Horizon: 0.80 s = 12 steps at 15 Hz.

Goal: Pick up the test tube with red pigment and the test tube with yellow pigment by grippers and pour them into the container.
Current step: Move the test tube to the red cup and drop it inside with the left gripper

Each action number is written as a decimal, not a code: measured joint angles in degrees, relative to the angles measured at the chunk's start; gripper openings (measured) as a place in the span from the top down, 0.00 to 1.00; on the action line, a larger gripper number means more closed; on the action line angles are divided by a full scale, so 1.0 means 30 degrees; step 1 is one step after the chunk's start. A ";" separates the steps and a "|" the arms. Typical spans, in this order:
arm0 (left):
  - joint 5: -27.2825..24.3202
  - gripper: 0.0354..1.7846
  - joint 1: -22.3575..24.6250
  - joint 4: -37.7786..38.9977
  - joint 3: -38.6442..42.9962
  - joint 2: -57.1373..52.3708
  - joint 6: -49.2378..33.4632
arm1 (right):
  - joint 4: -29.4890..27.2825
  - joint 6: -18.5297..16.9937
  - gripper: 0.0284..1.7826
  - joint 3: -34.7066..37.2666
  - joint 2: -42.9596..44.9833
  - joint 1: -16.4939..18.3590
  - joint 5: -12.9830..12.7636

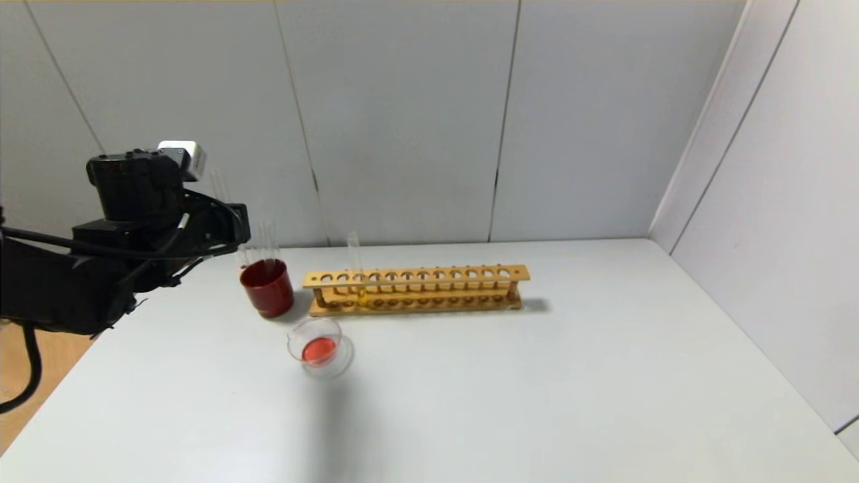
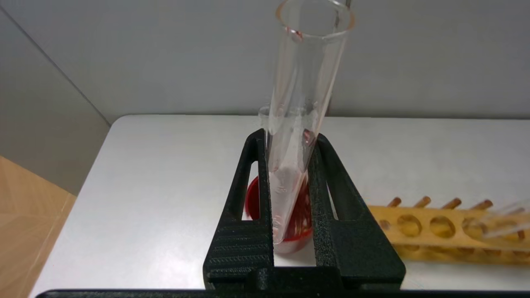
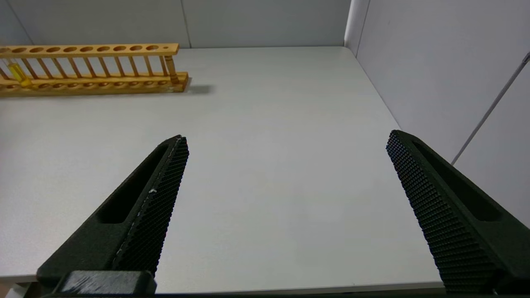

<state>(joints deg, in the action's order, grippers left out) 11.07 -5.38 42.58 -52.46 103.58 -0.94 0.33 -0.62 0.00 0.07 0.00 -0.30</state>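
Observation:
My left gripper (image 2: pixel 290 138) is shut on the test tube with red pigment (image 2: pixel 304 82). The tube stands nearly upright and holds only red streaks. It hangs right above a dark red cup (image 2: pixel 253 203). In the head view this gripper (image 1: pixel 231 235) is at the table's far left, above and left of the cup (image 1: pixel 267 288). The container (image 1: pixel 342 362), a low clear glass dish, holds red liquid in front of the cup. The test tube with yellow pigment (image 1: pixel 356 268) stands in the wooden rack (image 1: pixel 416 288); it also shows in the right wrist view (image 3: pixel 17 72). My right gripper (image 3: pixel 285 138) is open and empty over bare table.
Colourless clear tubes (image 1: pixel 268 238) stand in the dark red cup. The rack runs along the back of the white table (image 1: pixel 537 389), with grey walls behind and to the right. The right arm is out of the head view.

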 joint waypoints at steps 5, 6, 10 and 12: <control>-0.0171 0.84 0.0516 0.1560 -0.1182 0.2849 -0.0614 | -0.0008 0.0000 0.02 0.0000 0.0000 0.0000 -0.0008; -0.0219 0.84 0.0561 0.1601 -0.1248 0.3149 -0.0650 | -0.0008 0.0000 0.02 0.0000 0.0000 0.0000 -0.0008; -0.0236 0.84 0.0581 0.1569 -0.1292 0.3673 -0.0687 | -0.0008 0.0000 0.02 0.0000 0.0000 0.0000 -0.0008; -0.0236 0.79 0.0597 0.1560 -0.1203 0.3783 -0.0679 | -0.0008 0.0000 0.02 0.0000 0.0000 0.0000 -0.0008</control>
<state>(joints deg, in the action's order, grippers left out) 10.36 -3.58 47.26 -56.06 114.93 -2.97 0.30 -0.62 0.00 0.07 0.00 -0.33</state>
